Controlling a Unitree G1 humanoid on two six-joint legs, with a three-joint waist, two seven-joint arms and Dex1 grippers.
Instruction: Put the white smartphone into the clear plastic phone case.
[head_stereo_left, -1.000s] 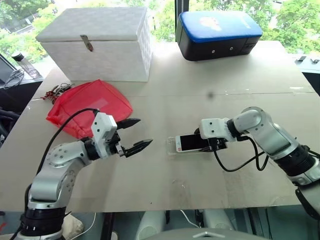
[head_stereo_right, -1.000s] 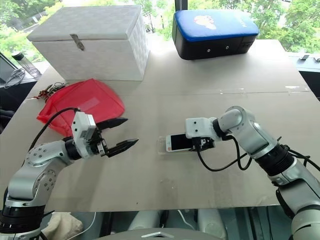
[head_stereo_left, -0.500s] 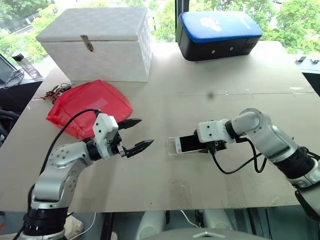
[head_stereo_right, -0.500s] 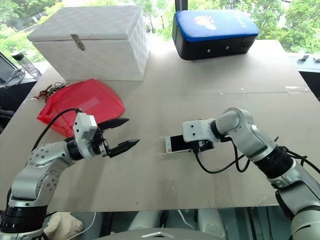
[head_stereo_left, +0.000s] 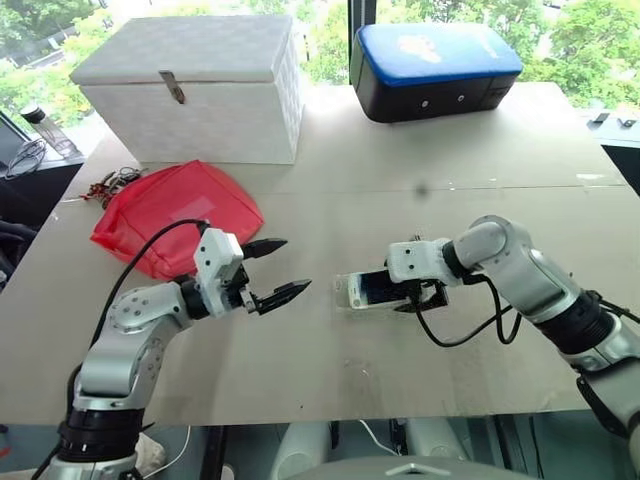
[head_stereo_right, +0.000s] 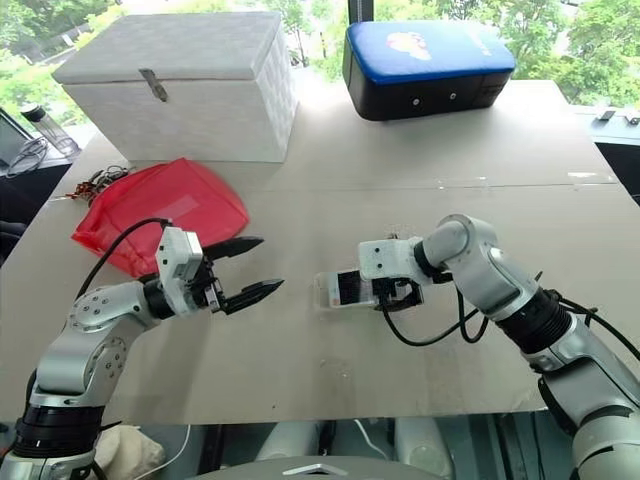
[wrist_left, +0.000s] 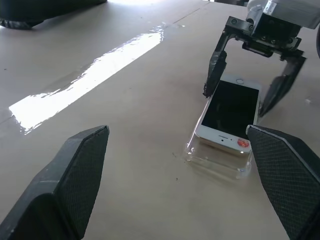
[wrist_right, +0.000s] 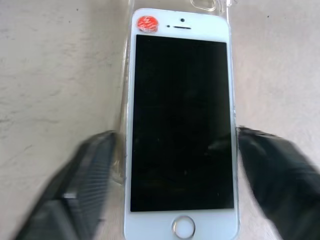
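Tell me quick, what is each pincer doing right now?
Left pincer: open, holding nothing.
Right pincer: open, straddling the white smartphone without gripping it.

a robot test bench in an office or lab room by a window. a plain beige table (head_stereo_left: 500, 150) carries odd props: a white latched box (head_stereo_left: 195, 85) far left, a blue-topped black case (head_stereo_left: 435, 65) far right, a red mesh bag (head_stereo_left: 175, 215) on the left. sunlit green trees (head_stereo_left: 590, 35) stand beyond the glass. a water bottle (head_stereo_left: 48, 128) sits off the far left edge.
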